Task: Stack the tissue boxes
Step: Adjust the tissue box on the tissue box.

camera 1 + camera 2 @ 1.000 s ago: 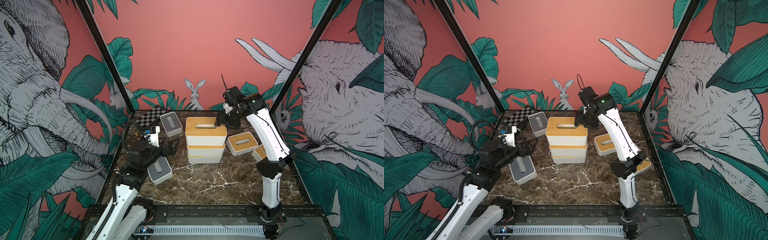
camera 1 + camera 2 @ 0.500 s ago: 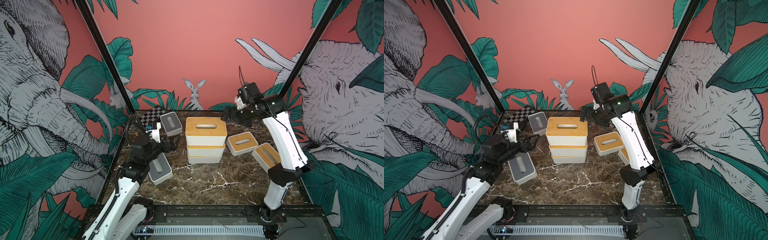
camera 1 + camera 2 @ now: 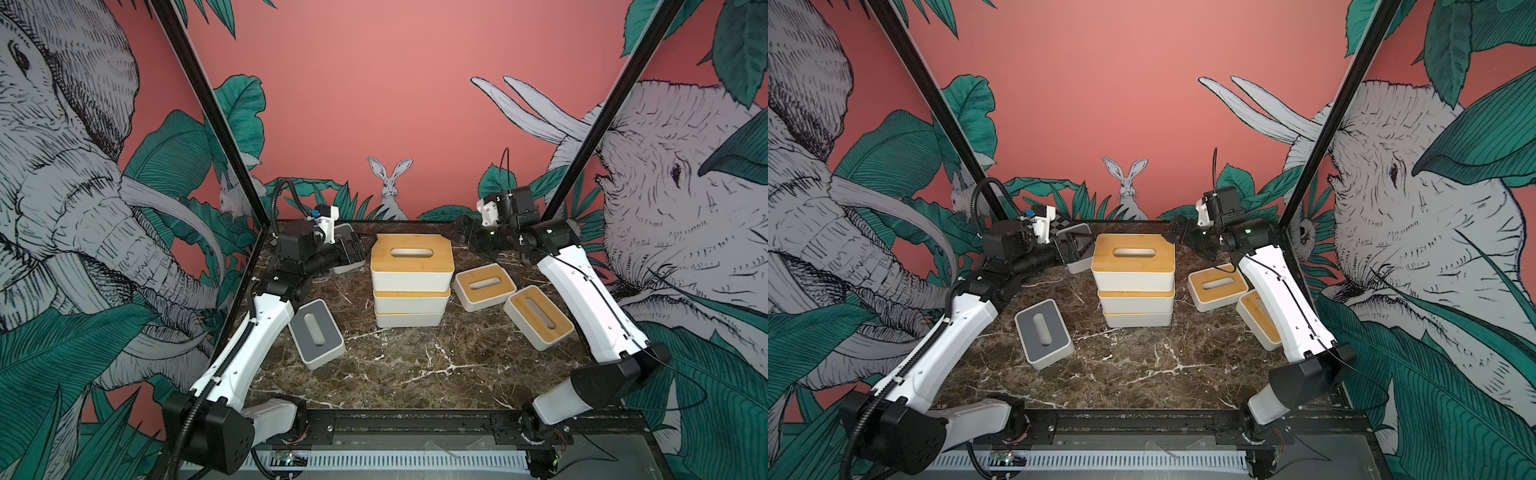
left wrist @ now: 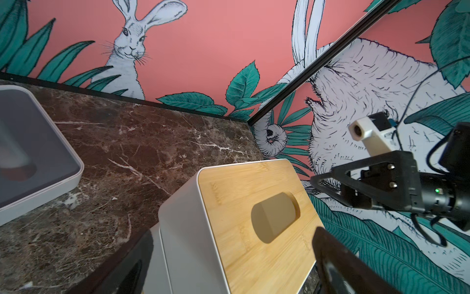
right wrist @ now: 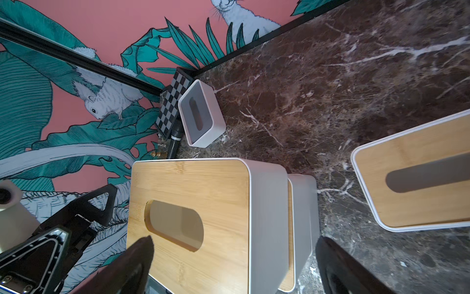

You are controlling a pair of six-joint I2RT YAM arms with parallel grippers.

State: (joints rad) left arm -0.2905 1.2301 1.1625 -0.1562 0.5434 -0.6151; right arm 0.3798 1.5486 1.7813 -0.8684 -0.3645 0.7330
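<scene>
We are backing our right gripper [image 3: 461, 235], jaws just released, to the three-high stack's [image 3: 411, 276] two o'clock. Our left gripper [image 3: 353, 249] is gaping empty at ten, and four loose tissue boxes [image 3: 318, 338] are waiting.

left hand [image 3: 1074, 246], right hand [image 3: 1177, 233]: jaws wide apart, both aloft

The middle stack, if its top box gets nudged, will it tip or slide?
The top box would probably slide first: it is low, wide and lies flat on a smooth lid. The stack looks light, hollow white shells, so it may shift easily. Its layers seem slightly offset, so a hard push could topple it.
</scene>
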